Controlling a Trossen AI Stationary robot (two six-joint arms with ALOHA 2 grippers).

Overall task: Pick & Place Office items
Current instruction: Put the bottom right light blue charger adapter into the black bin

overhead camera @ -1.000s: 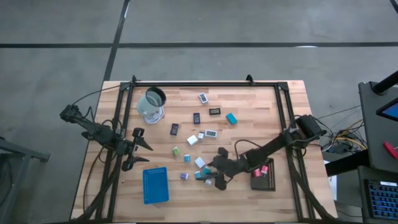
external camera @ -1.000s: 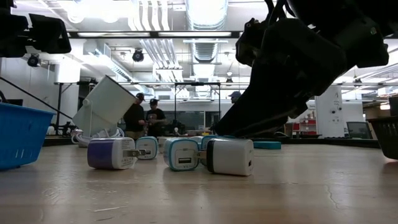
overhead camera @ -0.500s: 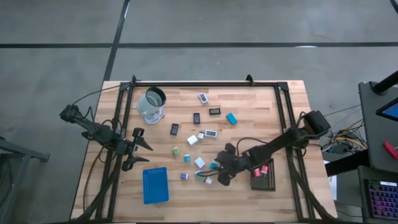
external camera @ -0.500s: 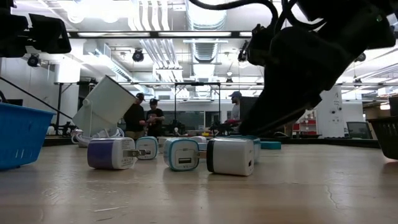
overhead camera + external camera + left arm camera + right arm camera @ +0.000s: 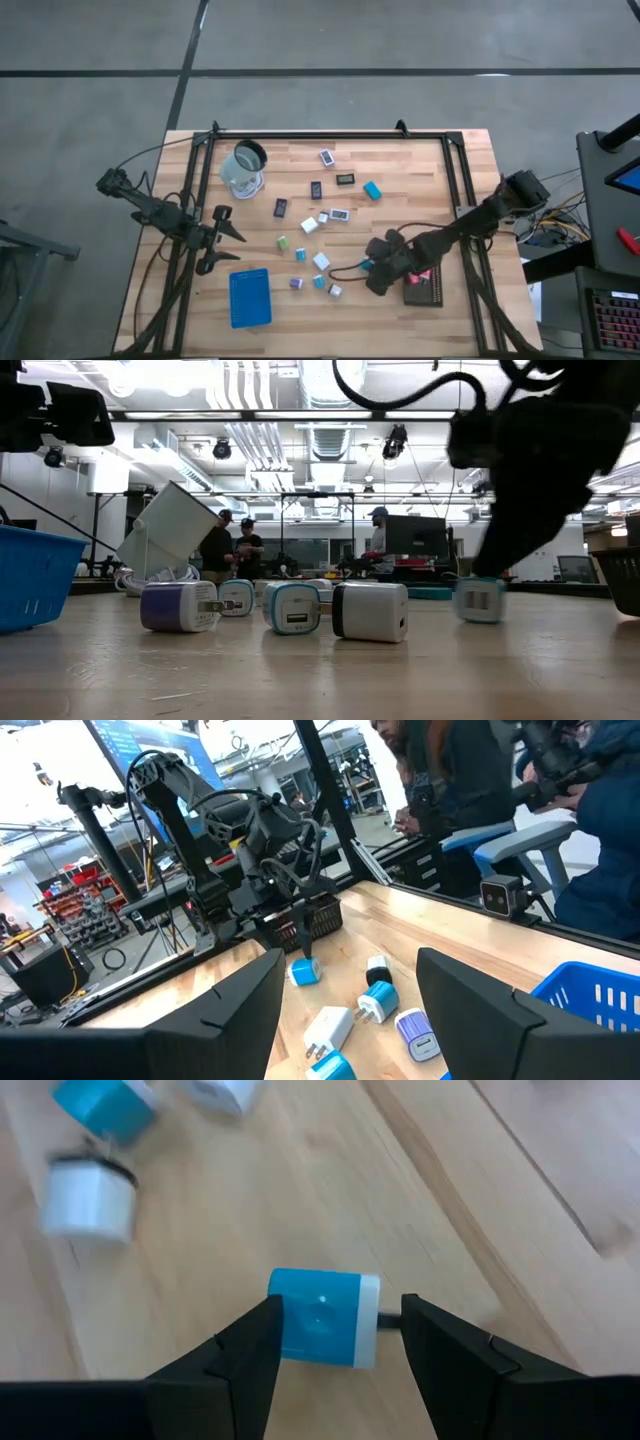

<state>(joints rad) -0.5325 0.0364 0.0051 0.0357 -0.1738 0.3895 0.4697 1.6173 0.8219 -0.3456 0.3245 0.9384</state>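
Right gripper [image 5: 335,1345] slides a teal charger block [image 5: 322,1318] between its fingers along the table [image 5: 420,160] at about 5 o'clock, beside the black tray [image 5: 425,290]. Left gripper [image 5: 225,245] idles unclenched at 9 o'clock.

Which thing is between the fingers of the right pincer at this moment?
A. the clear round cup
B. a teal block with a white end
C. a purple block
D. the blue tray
B: in the right wrist view the right pincer has a teal block with a white end between its two dark fingers, on the wooden table.
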